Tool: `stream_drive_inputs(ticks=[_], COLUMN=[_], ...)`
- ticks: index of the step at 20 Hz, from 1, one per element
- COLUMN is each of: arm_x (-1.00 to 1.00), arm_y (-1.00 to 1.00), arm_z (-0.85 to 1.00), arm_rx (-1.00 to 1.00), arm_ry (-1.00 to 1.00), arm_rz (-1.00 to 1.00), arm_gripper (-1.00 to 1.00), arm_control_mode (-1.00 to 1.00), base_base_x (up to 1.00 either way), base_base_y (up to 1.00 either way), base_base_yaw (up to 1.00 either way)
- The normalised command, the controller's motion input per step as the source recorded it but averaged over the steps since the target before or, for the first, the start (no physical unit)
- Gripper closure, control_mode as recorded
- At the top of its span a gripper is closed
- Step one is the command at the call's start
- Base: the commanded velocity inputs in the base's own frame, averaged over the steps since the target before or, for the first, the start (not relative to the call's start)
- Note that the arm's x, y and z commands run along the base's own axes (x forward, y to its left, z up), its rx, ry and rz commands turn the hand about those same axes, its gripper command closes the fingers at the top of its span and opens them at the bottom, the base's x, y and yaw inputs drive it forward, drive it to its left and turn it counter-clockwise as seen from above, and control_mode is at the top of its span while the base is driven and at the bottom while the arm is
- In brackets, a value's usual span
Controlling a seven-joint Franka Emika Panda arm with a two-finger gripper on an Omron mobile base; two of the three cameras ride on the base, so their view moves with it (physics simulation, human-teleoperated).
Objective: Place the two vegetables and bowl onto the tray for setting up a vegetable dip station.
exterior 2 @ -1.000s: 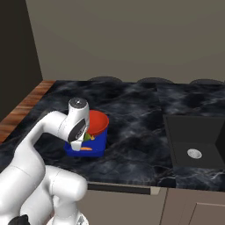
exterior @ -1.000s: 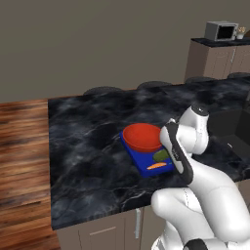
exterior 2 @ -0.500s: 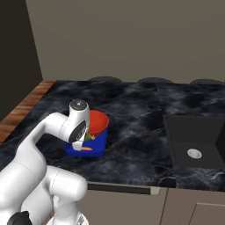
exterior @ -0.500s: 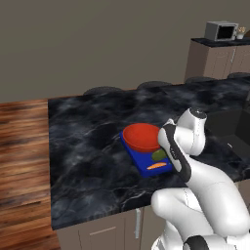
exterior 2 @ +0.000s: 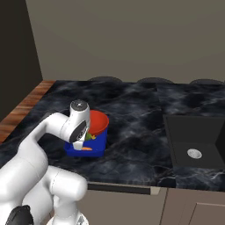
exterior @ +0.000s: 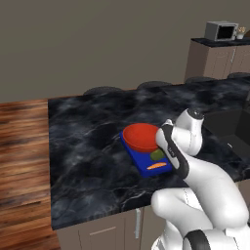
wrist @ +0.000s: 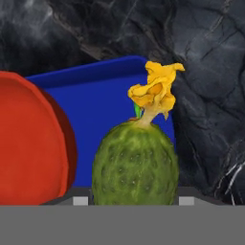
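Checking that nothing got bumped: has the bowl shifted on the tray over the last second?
No. The bowl sits at the same far end of the tray in both base views.

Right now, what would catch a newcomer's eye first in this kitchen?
Probably the bright blue tray near the front edge of the dark marble counter, with a red-orange bowl and a small carrot piece on it. In the hand view, a bumpy green vegetable with a yellow flower sits up close.

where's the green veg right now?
The green vegetable is at the gripper in the hand view, over the blue tray, right beside the red bowl; in the left base view it sits between bowl and carrot.
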Motion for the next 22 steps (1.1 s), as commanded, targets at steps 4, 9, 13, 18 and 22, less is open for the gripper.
stream_drive_inputs(ticks=[4,9,13,18,22], arm_x=[0.13,0.10,0.10,0.06,0.11], arm_y=[0.02,0.04,0.06,0.05,0.04], arm_z=[-0.08,-0.10,-0.12,-0.14,-0.12], arm_rx=[0.00,0.00,0.02,0.04,0.01], arm_ry=[0.00,0.00,0.00,0.00,0.00], arm_rz=[0.00,0.00,0.00,0.00,0.00], arm_gripper=[1.00,1.00,1.00,1.00,1.00], arm_control_mode=[-1.00,-1.00,-1.00,-1.00,-1.00], base_base_x=[0.00,0.00,0.00,0.00,0.00], base_base_y=[0.00,0.00,0.00,0.00,0.00], base_base_yaw=[0.00,0.00,0.00,0.00,0.00])
